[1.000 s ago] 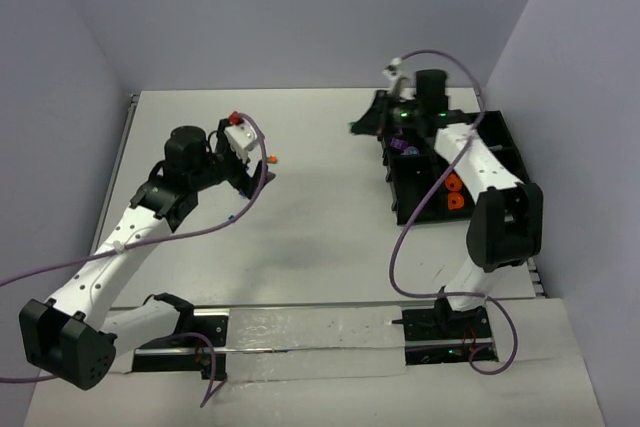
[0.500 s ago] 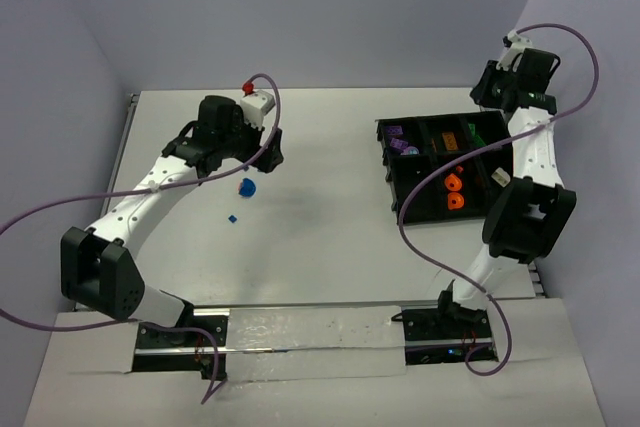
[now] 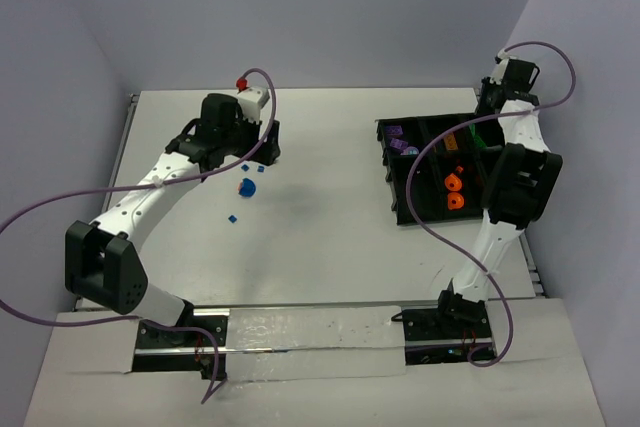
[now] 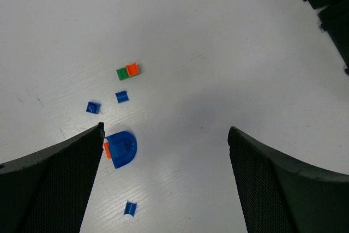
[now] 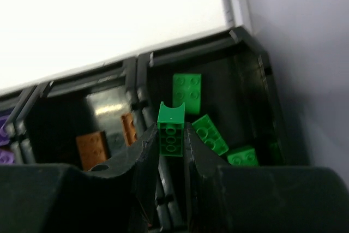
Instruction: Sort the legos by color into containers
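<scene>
- Pinched narrow in the right gripper [image 5: 170,147] — a green brick [image 5: 171,115] of smooth hard plastic, studs toward the camera, an arched notch cut in its far end.
- Long axis in line with the fingers, pointing at the far rim of the black tray [image 5: 185,47].
- Hanging about over the thin divider [image 5: 143,88] between two compartments. Just to the right in the wrist view, a corner compartment with other green bricks [image 5: 187,92] lying flat or tilted. To the left, brown pieces [image 5: 91,148] in the neighbouring one.
- Seems to call for a small shift toward the green side before letting go; otherwise a risk of catching the wall or dropping in with the brown.
- Well apart across the white table [image 4: 218,53], spread wide and holding nothing: the left gripper [image 4: 166,129], looking down on loose pieces.
- Just beside its left fingertip, a blue rounded piece [image 4: 122,147] with a domed outline and one flat edge, touching a small orange sliver [image 4: 107,150].
- Farther off, little blue bricks [image 4: 93,107], and a green piece [image 4: 122,73] touching an orange piece [image 4: 132,69].
- Far nearer to those loose pieces, the left arm; nearer to the tray, the right.
- Glossy, rigid and light by the look of the plastic — dark mesh-textured pads [image 4: 54,189] for gripping it.
</scene>
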`<state>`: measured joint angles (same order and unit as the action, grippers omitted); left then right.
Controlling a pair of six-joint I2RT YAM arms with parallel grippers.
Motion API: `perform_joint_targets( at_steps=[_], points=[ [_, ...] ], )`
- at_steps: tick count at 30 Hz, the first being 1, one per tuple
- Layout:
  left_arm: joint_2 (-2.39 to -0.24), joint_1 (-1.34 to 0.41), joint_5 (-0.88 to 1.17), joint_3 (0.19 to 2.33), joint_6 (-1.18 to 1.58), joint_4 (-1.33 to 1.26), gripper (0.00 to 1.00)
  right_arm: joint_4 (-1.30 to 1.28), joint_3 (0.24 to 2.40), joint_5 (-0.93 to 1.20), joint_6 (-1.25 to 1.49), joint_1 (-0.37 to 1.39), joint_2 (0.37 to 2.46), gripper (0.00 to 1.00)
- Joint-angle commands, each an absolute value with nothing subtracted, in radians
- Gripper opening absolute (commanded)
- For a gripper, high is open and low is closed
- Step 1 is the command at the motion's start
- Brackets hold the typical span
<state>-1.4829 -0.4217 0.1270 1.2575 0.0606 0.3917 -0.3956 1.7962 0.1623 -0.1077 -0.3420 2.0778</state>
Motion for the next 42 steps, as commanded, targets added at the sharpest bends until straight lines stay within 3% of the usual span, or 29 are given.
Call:
perform_joint_targets(
  at_steps=[1, 9, 13, 16, 22, 31, 34, 40, 42],
  points=[
    [-1.492, -0.419, 0.080, 1.289, 0.048, 0.350, 0.99, -0.336, 1.890, 0.107, -0.123, -0.350, 2.109, 0.19],
    [-1.509, -0.419, 0.077, 1.295, 0.028, 0.353, 0.99, -0.341, 1.932, 0.055, -0.127, -0.353, 2.172, 0.31],
    [-1.516, -0.419, 0.072, 1.295, 0.019, 0.347, 0.99, -0.338, 1.911, 0.054, -0.127, -0.356, 2.162, 0.44],
    [-1.522, -0.419, 0.072, 1.295, 0.015, 0.344, 0.99, -0.334, 1.891, 0.054, -0.129, -0.356, 2.146, 0.59],
    [-1.543, -0.416, 0.051, 1.296, -0.011, 0.333, 0.99, -0.348, 1.868, 0.093, -0.114, -0.356, 2.099, 0.64],
    [-1.702, -0.407, -0.060, 1.340, 0.019, 0.253, 0.96, -0.344, 1.747, 0.194, -0.071, -0.311, 1.853, 0.85],
    [-1.736, -0.405, 0.010, 1.337, -0.074, 0.198, 0.93, -0.341, 1.711, 0.219, -0.061, -0.294, 1.798, 0.91],
    [-1.880, -0.338, 0.381, 1.415, -0.417, 0.215, 0.80, -0.379, 1.647, 0.312, -0.043, -0.256, 1.715, 0.94],
    [-1.946, -0.287, 0.548, 1.543, -0.505, 0.329, 0.77, -0.389, 1.639, 0.336, -0.044, -0.246, 1.700, 0.94]
  ],
)
